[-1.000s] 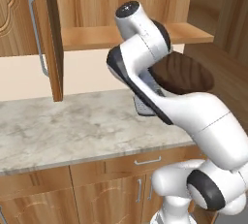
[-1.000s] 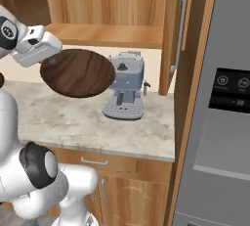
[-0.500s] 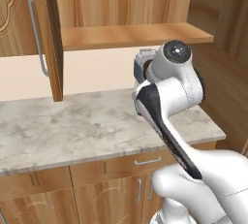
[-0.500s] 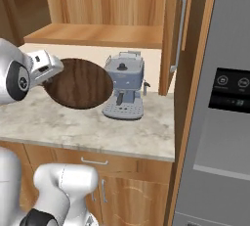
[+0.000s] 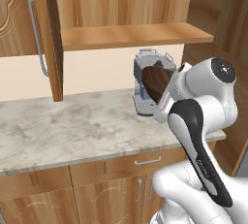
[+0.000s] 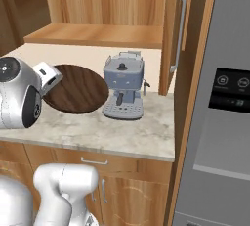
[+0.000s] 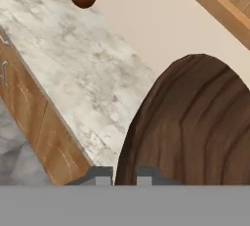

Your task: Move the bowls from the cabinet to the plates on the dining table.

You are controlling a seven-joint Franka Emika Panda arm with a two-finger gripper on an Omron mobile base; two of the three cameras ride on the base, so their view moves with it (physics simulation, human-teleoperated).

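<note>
The arm (image 5: 193, 121) hides much of the brown bowl (image 5: 156, 81).

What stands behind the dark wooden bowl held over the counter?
In the left base view, the grey coffee machine stands behind the dark wooden bowl on the marble counter. The bowl covers the machine's middle, so its front there cannot be seen.

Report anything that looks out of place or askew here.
The dark brown bowl is not on a shelf or plate: the gripper holds it by the rim, tipped on its side above the marble counter, beside the coffee machine. The cabinet door stands open. Nothing looks spilled or damaged.
</note>
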